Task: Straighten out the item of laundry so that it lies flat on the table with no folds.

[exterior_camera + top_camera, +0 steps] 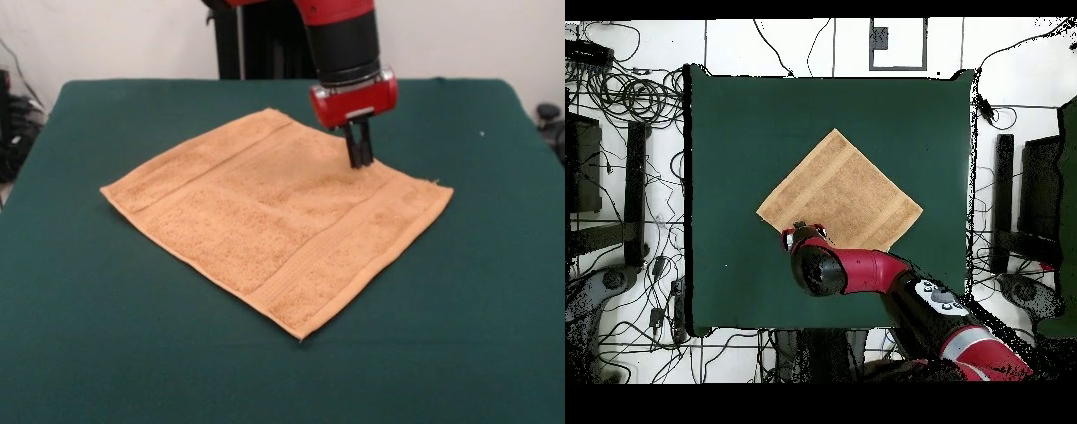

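Observation:
The golden tan towel (269,212) lies spread out on the dark green table (97,344), turned like a diamond, with a woven band near two opposite edges. I see no folds in it. My gripper (359,161) points down at a slight tilt over the towel's far right part, and its tips touch or nearly touch the cloth. The fingers stand close together and nothing is lifted between them. In the overhead view the towel (840,190) lies mid-table (725,130), and the gripper (801,229) is at its lower left edge, with the arm covering the cloth there.
The red and black arm (865,272) reaches in from the robot's base side. Cables and stands lie on the floor around the table (625,100). Green cloth shows on all sides of the towel.

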Available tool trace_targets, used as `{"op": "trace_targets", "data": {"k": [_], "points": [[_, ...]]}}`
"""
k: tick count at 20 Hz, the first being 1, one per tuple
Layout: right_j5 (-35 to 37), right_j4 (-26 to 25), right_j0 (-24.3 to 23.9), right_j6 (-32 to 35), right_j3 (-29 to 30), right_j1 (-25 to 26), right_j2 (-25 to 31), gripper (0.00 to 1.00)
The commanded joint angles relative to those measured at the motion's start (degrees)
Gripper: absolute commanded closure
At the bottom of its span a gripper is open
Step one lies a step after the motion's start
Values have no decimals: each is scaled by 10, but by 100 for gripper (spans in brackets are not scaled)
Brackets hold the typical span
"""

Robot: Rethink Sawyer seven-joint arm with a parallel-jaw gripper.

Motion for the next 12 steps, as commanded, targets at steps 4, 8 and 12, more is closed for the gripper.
{"op": "trace_targets", "data": {"k": [4,8,12], "points": [[40,21,16,84,-18,23,33,100],[43,23,33,82,-37,41,10,100],[32,29,56,87,-65,68,-15,100]]}}
